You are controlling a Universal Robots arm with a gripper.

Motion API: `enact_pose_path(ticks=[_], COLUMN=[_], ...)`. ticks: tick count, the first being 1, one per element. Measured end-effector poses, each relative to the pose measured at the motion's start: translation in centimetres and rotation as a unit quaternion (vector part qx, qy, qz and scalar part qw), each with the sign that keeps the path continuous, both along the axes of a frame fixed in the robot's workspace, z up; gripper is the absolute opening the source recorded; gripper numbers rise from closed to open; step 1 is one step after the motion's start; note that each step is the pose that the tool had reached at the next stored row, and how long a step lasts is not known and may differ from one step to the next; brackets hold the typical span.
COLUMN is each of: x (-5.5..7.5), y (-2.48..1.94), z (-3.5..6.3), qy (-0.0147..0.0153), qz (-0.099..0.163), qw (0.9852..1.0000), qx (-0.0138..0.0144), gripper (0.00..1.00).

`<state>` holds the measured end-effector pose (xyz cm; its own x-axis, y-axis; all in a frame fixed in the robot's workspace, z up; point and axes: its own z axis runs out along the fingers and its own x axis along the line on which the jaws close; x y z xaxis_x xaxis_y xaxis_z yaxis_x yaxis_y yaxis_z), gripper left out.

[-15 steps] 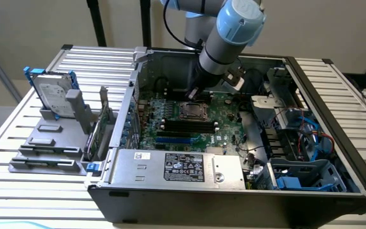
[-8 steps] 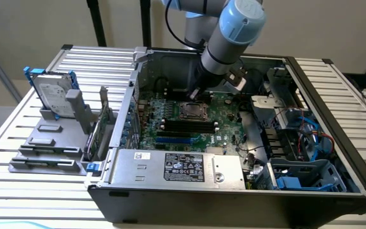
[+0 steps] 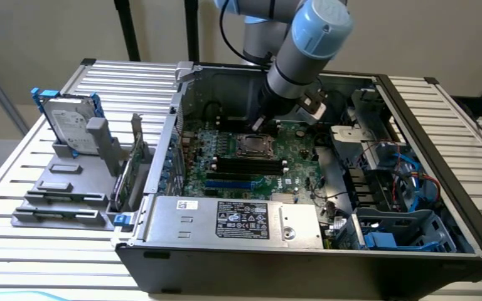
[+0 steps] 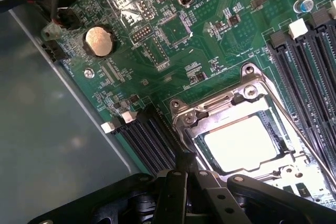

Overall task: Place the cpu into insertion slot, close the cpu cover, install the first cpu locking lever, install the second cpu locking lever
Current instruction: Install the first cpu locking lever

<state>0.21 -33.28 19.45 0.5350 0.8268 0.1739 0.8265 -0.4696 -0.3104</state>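
One robot arm [image 3: 304,53] reaches steeply down from above into an open computer case [image 3: 308,251] lying on its side on a slatted metal bench [image 3: 467,119]. Its gripper [image 4: 185,165] hangs just over the green motherboard [image 4: 210,51], at the edge of the insertion slot [image 4: 184,124], with the jaws closed and nothing held between them.

Inside the slot lies one cpu [image 4: 241,142], a pale square chip, seated flat. One cpu cover [image 4: 231,100], a thin silvery frame, lies down around the chip, which shows through its square opening. A thin metal lever [image 4: 310,145] runs along one side of the socket. Long black memory slots [image 4: 304,61] flank the socket on two sides. One round coin battery [image 4: 99,41] sits on the board. In the exterior view, one hard drive [image 3: 69,125] stands in a grey rack on the bench, at the exterior view's left of the case.
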Motion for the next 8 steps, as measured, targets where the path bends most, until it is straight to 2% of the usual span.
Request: enact_pose_path(ticks=[8], x=[0.40], y=[0.00], z=[-0.17], qy=[0.0001], qz=[0.000], qw=[1.0000], qx=[0.0000], gripper=[0.11])
